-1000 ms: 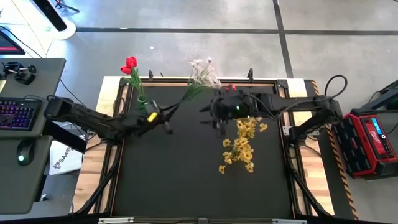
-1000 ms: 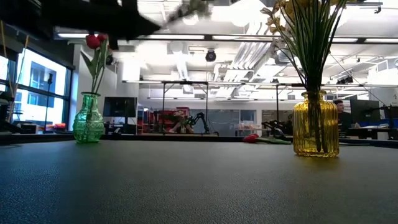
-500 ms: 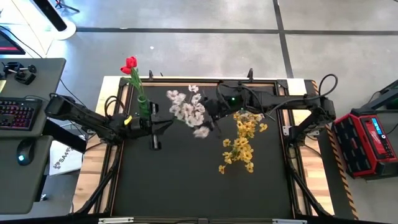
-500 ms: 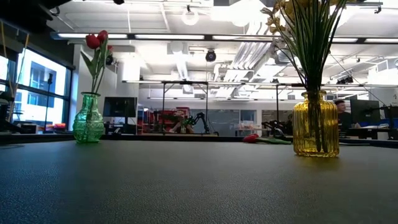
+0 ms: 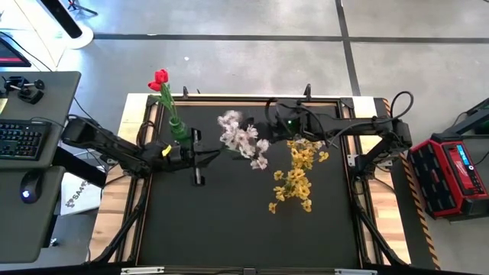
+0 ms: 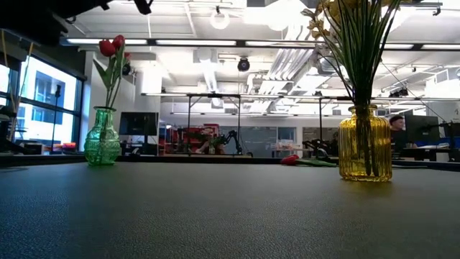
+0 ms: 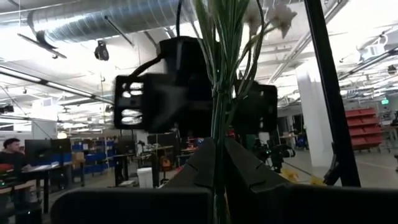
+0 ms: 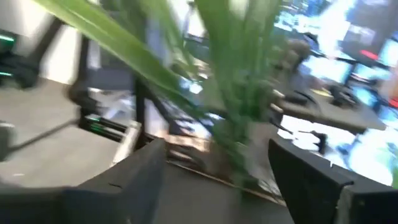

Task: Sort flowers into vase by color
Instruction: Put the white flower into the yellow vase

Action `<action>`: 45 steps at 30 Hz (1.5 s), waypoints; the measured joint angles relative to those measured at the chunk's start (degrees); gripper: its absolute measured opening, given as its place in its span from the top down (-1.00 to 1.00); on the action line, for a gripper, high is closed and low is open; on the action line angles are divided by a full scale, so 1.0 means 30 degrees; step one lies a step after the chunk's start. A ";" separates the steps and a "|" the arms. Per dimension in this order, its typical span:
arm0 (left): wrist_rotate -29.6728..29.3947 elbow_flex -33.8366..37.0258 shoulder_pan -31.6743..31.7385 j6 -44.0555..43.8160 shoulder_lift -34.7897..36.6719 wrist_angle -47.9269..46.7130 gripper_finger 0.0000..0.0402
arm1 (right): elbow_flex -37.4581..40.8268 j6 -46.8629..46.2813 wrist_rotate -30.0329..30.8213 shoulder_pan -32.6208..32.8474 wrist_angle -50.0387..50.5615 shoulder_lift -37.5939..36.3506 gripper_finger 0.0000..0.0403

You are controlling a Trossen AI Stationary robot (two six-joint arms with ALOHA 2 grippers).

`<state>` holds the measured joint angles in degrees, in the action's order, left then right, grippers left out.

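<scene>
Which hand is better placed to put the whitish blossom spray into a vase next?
Left: the left hand is shut on the green stems of the whitish small-blossom spray; the right hand hangs open, holding nothing.

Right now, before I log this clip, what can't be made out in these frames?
- Low view: the whitish spray and right gripper lie beyond the top edge.
- Right wrist view: blurred; whose green stems stand between the right gripper's open fingers is unclear.
- High view: the yellow blossoms cover the yellow vase's mouth.
</scene>
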<state>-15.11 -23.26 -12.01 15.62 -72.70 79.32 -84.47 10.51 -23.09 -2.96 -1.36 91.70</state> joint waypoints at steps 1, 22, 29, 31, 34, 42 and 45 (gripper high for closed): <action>0.0006 -0.0138 -0.0007 0.0000 -0.0131 -0.0046 1.00 | 0.0000 0.0002 0.0657 0.0016 0.0257 0.0000 -0.37; -0.1173 -0.1919 -0.0036 0.0466 -0.2391 -0.0768 0.98 | 0.0000 0.0539 0.1257 0.1009 0.0808 0.0000 0.77; -0.5541 -0.1910 0.0000 0.1007 -0.2251 -0.4643 0.60 | 0.0002 0.0636 0.5604 0.1192 0.2888 -0.1157 0.90; -0.7213 -0.1905 -0.0027 0.1020 -0.2071 -0.5741 0.46 | -0.0029 0.0809 0.7463 0.1366 0.3963 -0.1785 0.93; -0.9310 -0.1905 -0.0197 0.0969 -0.1999 -0.7050 0.30 | -0.0015 0.0635 0.9745 0.1878 0.6073 -0.2737 0.98; -1.1412 -0.1897 -0.1436 0.0828 -0.1975 -0.8787 0.13 | -0.0010 -0.3829 1.3901 0.4849 1.2195 -0.5961 0.98; -1.1438 -0.1897 -0.1863 0.0597 -0.1978 -0.9134 0.13 | -0.0007 -0.5847 1.7186 0.6539 1.4188 -0.7523 0.98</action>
<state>-49.43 -28.95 -17.60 17.41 -78.63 51.91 -84.49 -7.03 28.47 16.66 41.20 69.13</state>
